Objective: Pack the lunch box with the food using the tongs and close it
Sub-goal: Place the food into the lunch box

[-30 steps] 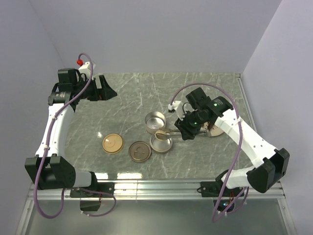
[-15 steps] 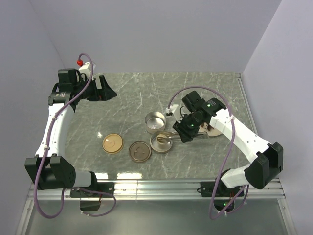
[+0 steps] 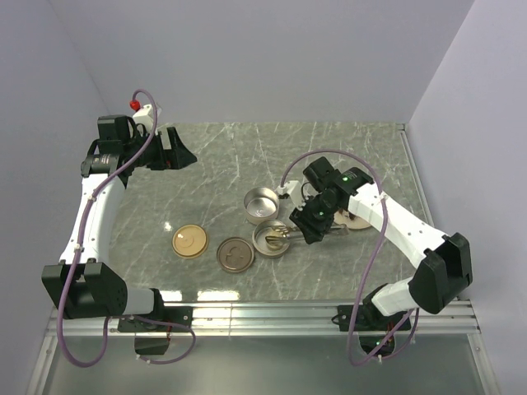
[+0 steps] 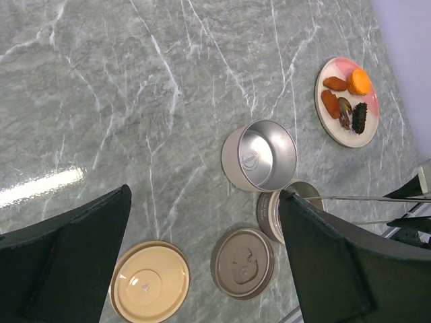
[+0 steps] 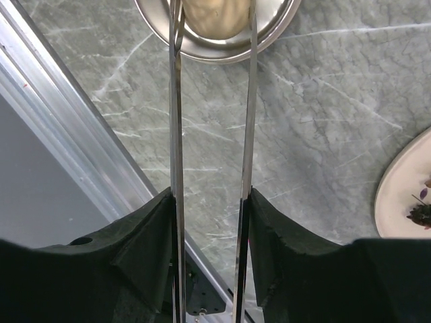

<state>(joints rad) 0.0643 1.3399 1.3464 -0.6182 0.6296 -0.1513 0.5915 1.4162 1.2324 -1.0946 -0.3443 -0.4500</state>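
In the top view the right arm covers most of the pink plate (image 3: pixel 359 220), and the joined end of the tongs (image 5: pixel 176 121) sticks out past the right side of the right gripper (image 5: pixel 209 196). The left wrist view shows only part of the near tin (image 4: pixel 271 210), because a black finger stands in front of it. The right wrist view cuts off the pale round piece (image 5: pixel 215 17) at its top edge. That piece sits in the near tin between the tong tips, though whether the tips actually pinch it is hard to say.

The right gripper is about half closed, and its pads press the two slim arms of the tongs from outside. The long axis of the tongs runs left to right across the table (image 3: pixel 214 177), with the tips pointing left over the near tin's rim. The left gripper (image 3: pixel 174 151) hangs wide open at the far left, holding nothing.

There are two tins, the far tin (image 4: pixel 259 155) being empty. There are also two lids lying flat at the near left, a tan lid (image 4: pixel 149 281) and a brown lid (image 4: pixel 242 262). On the plate are five pieces of food: one orange chunk (image 4: pixel 359 81), two reddish-brown pieces (image 4: pixel 335 83) and two dark bits (image 4: pixel 359 116).
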